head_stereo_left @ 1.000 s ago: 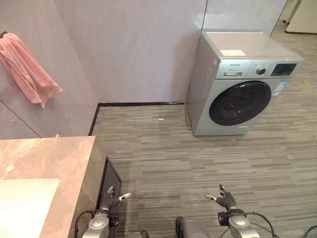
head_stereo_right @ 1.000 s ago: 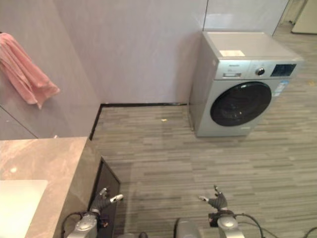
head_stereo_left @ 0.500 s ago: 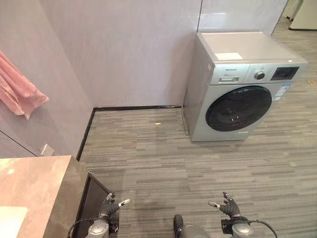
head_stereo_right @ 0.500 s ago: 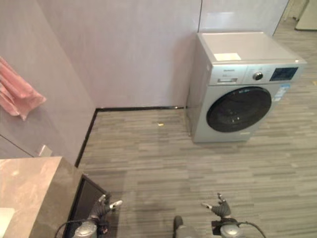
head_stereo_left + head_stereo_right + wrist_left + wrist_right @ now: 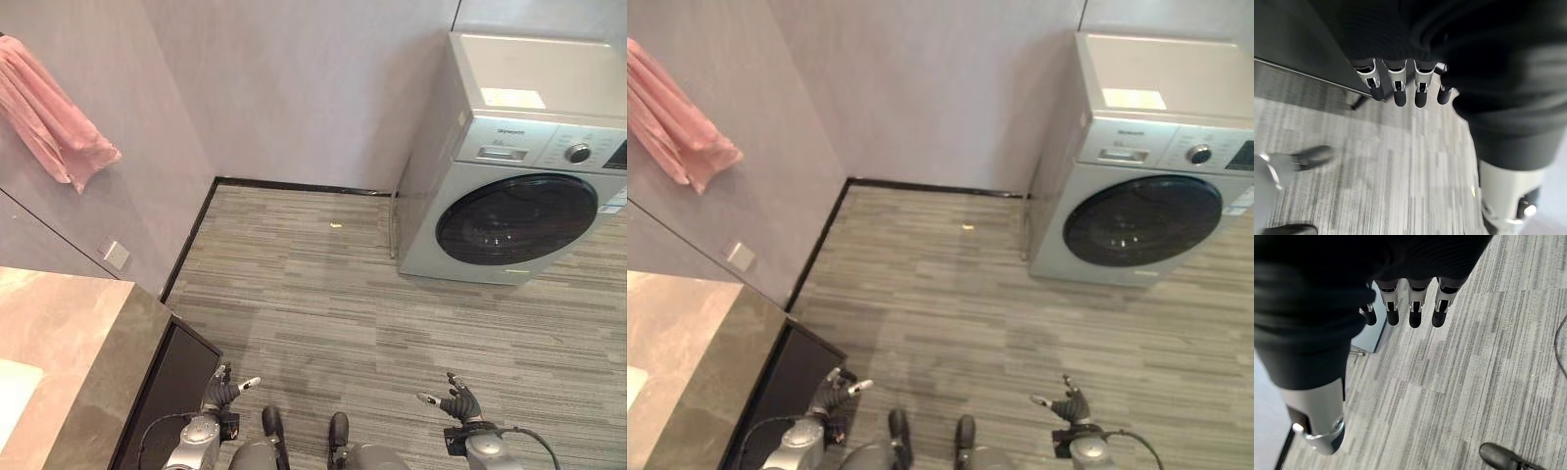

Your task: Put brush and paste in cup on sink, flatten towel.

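Swinging left, my view has brought the pink towel back to the upper left, hanging bunched on the wall. Both my left hand and right hand hang relaxed, empty. Brush, paste, cup unseen; I risk clipping the counter lower left.

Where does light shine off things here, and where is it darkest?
Left eye view: a pale sheen lies on top of the washing machine and on the counter. Left wrist view: the left hand is dark against the bright floor. Right wrist view: the right hand looks the same.
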### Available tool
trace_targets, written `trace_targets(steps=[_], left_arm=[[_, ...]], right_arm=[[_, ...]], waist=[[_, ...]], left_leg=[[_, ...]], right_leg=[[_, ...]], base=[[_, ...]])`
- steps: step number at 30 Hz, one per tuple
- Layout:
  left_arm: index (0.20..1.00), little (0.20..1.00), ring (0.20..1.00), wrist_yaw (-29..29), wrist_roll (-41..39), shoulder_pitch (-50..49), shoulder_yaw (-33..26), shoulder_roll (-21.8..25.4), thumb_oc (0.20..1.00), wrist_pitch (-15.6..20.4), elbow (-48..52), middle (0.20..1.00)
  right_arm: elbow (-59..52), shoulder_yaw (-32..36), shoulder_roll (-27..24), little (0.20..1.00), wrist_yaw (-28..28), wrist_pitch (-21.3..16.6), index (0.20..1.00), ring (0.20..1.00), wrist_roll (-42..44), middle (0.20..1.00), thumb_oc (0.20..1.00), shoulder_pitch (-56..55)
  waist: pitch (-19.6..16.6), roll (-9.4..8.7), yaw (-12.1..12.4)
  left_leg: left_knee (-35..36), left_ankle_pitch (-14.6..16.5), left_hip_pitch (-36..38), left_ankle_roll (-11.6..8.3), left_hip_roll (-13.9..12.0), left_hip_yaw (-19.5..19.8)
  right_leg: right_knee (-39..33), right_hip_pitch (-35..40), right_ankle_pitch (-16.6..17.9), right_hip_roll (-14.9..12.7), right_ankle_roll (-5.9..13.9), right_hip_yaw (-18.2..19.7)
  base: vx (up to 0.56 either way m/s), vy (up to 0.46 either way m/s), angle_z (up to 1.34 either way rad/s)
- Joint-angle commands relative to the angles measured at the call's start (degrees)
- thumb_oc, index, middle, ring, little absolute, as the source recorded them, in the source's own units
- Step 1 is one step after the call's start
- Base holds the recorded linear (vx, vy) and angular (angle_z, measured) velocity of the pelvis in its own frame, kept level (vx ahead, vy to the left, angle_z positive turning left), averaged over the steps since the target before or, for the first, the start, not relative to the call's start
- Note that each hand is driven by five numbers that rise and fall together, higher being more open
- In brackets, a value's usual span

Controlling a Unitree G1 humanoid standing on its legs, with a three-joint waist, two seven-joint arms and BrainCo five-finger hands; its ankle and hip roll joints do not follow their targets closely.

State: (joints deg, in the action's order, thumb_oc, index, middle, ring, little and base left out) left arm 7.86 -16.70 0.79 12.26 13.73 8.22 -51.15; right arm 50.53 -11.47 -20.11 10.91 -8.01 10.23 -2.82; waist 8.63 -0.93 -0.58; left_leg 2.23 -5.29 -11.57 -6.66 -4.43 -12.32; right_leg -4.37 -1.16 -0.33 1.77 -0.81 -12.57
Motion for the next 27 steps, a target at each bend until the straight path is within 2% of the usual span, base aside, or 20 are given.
trace_targets(steps=[1, 3, 5, 8, 9, 10, 11, 13, 14, 15, 16, 17, 18, 19, 21, 22, 23, 24, 26, 27], left_arm=[[1.0, 1.0, 1.0, 1.7, 3.4, -0.6, -1.3, 2.5, 1.0, 2.1, 3.6, 1.0], [1.0, 1.0, 1.0, 1.6, 3.3, -1.5, -1.8, 2.7, 1.0, 2.2, 4.0, 1.0], [1.0, 1.0, 1.0, 1.6, 3.6, -1.6, -1.9, 3.1, 1.0, 2.3, 4.2, 1.0], [1.0, 1.0, 1.0, 1.6, 3.8, -1.6, -1.8, 3.7, 1.0, 2.2, 4.6, 1.0], [1.0, 1.0, 1.0, 1.6, 4.1, -1.5, -1.7, 4.0, 1.0, 2.1, 4.7, 1.0], [1.0, 1.0, 1.0, 1.6, 4.1, -1.5, -1.7, 4.0, 1.0, 2.1, 4.7, 1.0], [1.0, 1.0, 1.0, 1.7, 5.1, -1.5, -1.8, 4.5, 1.0, 1.8, 4.7, 1.0], [1.0, 1.0, 1.0, 1.7, 5.1, -1.5, -1.8, 4.5, 1.0, 1.8, 4.7, 1.0], [1.0, 1.0, 1.0, 1.7, 5.3, -1.1, -2.0, 4.7, 1.0, 1.9, 4.4, 1.0], [1.0, 1.0, 1.0, 1.9, 5.3, -0.9, -2.3, 4.7, 1.0, 2.2, 3.4, 1.0], [1.0, 1.0, 1.0, 1.9, 5.3, -0.9, -2.3, 4.7, 1.0, 2.2, 3.3, 1.0], [1.0, 1.0, 1.0, 2.2, 5.7, -0.8, -2.2, 4.5, 1.0, 2.3, 2.8, 1.0], [1.0, 1.0, 1.0, 2.2, 5.7, -0.8, -2.2, 4.5, 1.0, 2.3, 2.8, 1.0], [1.0, 1.0, 1.0, 2.5, 6.3, -0.3, -2.1, 4.4, 1.0, 2.4, 1.6, 1.0], [1.0, 1.0, 1.0, 2.8, 6.8, 0.3, -2.4, 4.1, 1.0, 2.6, 0.4, 1.0], [1.0, 1.0, 1.0, 3.0, 7.6, 0.4, -2.3, 3.9, 1.0, 2.8, 0.1, 1.0], [1.0, 1.0, 1.0, 3.2, 7.8, 0.2, -2.2, 4.0, 1.0, 2.9, 0.5, 1.0], [1.0, 1.0, 1.0, 3.1, 7.8, 0.1, -2.2, 4.0, 1.0, 2.8, 0.8, 1.0], [1.0, 1.0, 1.0, 3.5, 7.8, 0.1, -2.3, 3.9, 1.0, 2.9, 0.5, 1.0], [1.0, 1.0, 1.0, 3.6, 7.7, 0.6, -2.3, 3.8, 1.0, 2.9, -0.8, 1.0]], right_arm=[[-3.7, 1.0, -0.7, 1.0, -0.4, -1.4, 1.0, 1.0, -0.4, 1.0, 1.0, -0.5], [-3.9, 1.0, 0.9, 1.0, -0.6, -1.4, 1.0, 1.0, 0.1, 1.0, 1.0, -0.6], [-3.6, 0.4, 2.2, 1.0, -0.9, -1.4, 1.0, 1.0, -0.1, 1.0, 1.0, 0.0], [-4.2, -1.1, 2.8, 1.0, -1.7, -1.4, 1.0, 1.0, -1.4, 1.0, 1.0, 0.8], [-4.8, -1.7, 2.8, 1.0, -1.8, -1.3, 1.0, 1.0, -2.1, 1.0, 1.0, 1.1], [-4.8, -1.7, 2.8, 1.0, -1.8, -1.3, 1.0, 1.0, -2.1, 1.0, 1.0, 1.1], [-6.3, -2.4, 3.0, 1.0, -2.0, -1.3, 1.0, 1.0, -2.9, 1.0, 1.0, 1.3], [-6.3, -2.4, 3.0, 1.0, -2.0, -1.3, 1.0, 1.0, -2.9, 1.0, 1.0, 1.3], [-8.2, -2.9, 2.9, 1.0, -2.4, -1.4, 1.0, 1.0, -3.5, 1.0, 1.0, 1.0], [-9.7, -2.8, 2.7, 1.0, -2.8, -1.7, 1.0, 1.0, -3.3, 1.0, 1.0, 0.5], [-9.7, -2.8, 2.7, 1.0, -2.8, -1.7, 1.0, 1.0, -3.2, 1.0, 1.0, 0.4], [-11.0, -2.7, 2.4, 1.0, -2.6, -2.0, 1.0, 1.0, -2.9, 1.0, 1.0, 0.1], [-11.0, -2.7, 2.3, 1.0, -2.6, -2.0, 1.0, 1.0, -2.9, 1.0, 1.0, 0.1], [-11.8, -2.6, 2.2, 1.0, -2.1, -2.2, 1.0, 1.0, -2.4, 1.0, 1.0, -0.2], [-13.2, -2.2, 1.9, 1.0, -2.1, -2.1, 1.0, 1.0, -2.7, 1.0, 1.0, -0.6], [-13.7, -1.8, 1.6, 1.0, -1.8, -1.9, 1.0, 1.0, -3.3, 1.0, 1.0, -0.8], [-14.4, -1.6, 1.4, 1.0, -1.8, -1.9, 1.0, 1.0, -3.5, 1.0, 1.0, -1.1], [-14.3, -1.6, 1.5, 1.0, -2.5, -1.8, 1.0, 1.0, -3.3, 1.0, 1.0, -1.5], [-13.7, -1.7, 1.5, 1.0, -2.5, -1.8, 1.0, 1.0, -3.2, 1.0, 1.0, -1.4], [-13.4, -1.9, 1.0, 1.0, -2.9, -1.9, 1.0, 1.0, -3.0, 1.0, 1.0, -1.3]], waist=[[-0.9, 0.38, 2.8], [-1.7, -0.38, 3.3], [-2.0, -0.82, 3.7], [-1.5, -0.59, 3.9], [-1.3, 0.17, 3.9], [-1.2, 0.1, 3.9], [-0.3, 1.02, 3.4], [-0.2, 0.93, 3.3], [0.5, 1.37, 2.3], [0.6, 1.56, 2.1], [0.8, 1.58, 1.9], [0.8, 1.1, 1.4], [0.9, 1.17, 1.3], [1.3, 0.15, 0.4], [1.8, -0.17, -0.1], [1.8, -0.34, -0.9], [1.8, -0.61, -1.3], [1.2, -1.07, -1.2], [1.1, -1.75, -1.4], [0.0, -1.97, -1.6]], left_leg=[[-3.6, -6.6, -3.4, 4.51, 2.6, 3.0], [-5.2, -4.9, -3.1, 5.76, 3.7, 2.8], [-6.3, -2.3, -1.9, 7.75, 5.4, 2.6], [-5.1, -0.1, 1.6, 10.3, 7.6, 3.1], [-4.1, 0.3, 3.1, 10.89, 7.5, 3.3], [-4.1, 0.3, 3.1, 10.92, 7.6, 3.3], [-2.9, 1.3, 6.1, 11.68, 7.5, 3.4], [-2.9, 1.3, 6.2, 11.7, 7.7, 3.4], [-2.0, 2.0, 8.9, 11.7, 7.7, 5.2], [-1.7, 2.2, 10.3, 11.18, 7.6, 5.8], [-1.6, 2.2, 10.6, 11.14, 7.6, 6.1], [-1.7, 3.5, 11.6, 10.33, 7.8, 7.5], [-1.7, 3.6, 11.8, 10.29, 7.8, 7.6], [-2.2, 5.0, 13.4, 9.36, 8.4, 9.2], [-2.1, 6.2, 15.5, 8.37, 7.7, 10.2], [-2.3, 7.5, 17.1, 7.71, 7.0, 11.9], [-2.5, 8.1, 18.1, 7.53, 6.8, 13.1], [-2.5, 8.5, 19.1, 7.12, 6.6, 14.1], [-3.0, 9.3, 19.9, 7.06, 6.4, 14.8], [-4.5, 9.8, 21.0, 6.42, 5.2, 16.7]], right_leg=[[8.8, 7.2, -4.1, -4.8, 5.89, 5.5], [11.6, 7.6, -3.9, -6.0, 6.7, 6.1], [18.0, 6.0, -0.8, -8.0, 8.29, 6.7], [31.0, 1.4, 8.2, -10.1, 9.84, 6.6], [34.5, -0.7, 10.5, -10.4, 9.82, 5.8], [34.7, -0.7, 10.4, -10.5, 9.86, 5.8], [39.7, -3.3, 11.7, -11.1, 10.04, 4.1], [39.9, -3.3, 11.6, -11.2, 10.07, 4.1], [39.2, -7.4, 8.0, -8.7, 9.23, 5.0], [33.8, -9.2, 5.9, -9.3, 8.43, 2.3], [33.7, -8.8, 5.7, -9.4, 8.41, 2.0], [25.2, -10.8, 4.8, -9.2, 8.15, 1.5], [25.1, -10.5, 4.8, -9.2, 8.15, 1.3], [14.7, -12.6, 7.2, -8.9, 9.02, 4.3], [7.3, -14.1, 11.6, -10.8, 10.69, 4.7], [4.5, -16.2, 13.5, -12.1, 11.89, 7.4], [4.9, -16.4, 14.2, -11.8, 12.3, 9.7], [5.3, -15.3, 13.2, -11.3, 12.04, 9.9], [6.4, -15.1, 14.8, -11.0, 11.89, 11.1], [7.8, -14.4, 13.5, -9.3, 11.1, 11.8]], base=[[0.43, 0.133, -0.46], [0.45, 0.171, -0.55], [0.36, 0.205, -0.31], [0.27, 0.218, -0.05], [0.17, 0.155, 0.2], [0.25, 0.2, 0.24], [0.18, 0.128, 0.21], [0.19, 0.075, 0.15], [0.4, 0.029, 0.1], [0.4, 0.025, 0.21], [0.41, -0.067, 0.42], [0.22, -0.074, 0.51], [0.45, -0.16, 0.57], [0.37, -0.137, 0.5], [0.5, -0.188, 0.55], [0.52, -0.198, 0.49], [0.5, -0.206, 0.45], [0.37, -0.195, 0.63], [0.3, -0.193, 0.81], [0.37, -0.26, 0.67]])
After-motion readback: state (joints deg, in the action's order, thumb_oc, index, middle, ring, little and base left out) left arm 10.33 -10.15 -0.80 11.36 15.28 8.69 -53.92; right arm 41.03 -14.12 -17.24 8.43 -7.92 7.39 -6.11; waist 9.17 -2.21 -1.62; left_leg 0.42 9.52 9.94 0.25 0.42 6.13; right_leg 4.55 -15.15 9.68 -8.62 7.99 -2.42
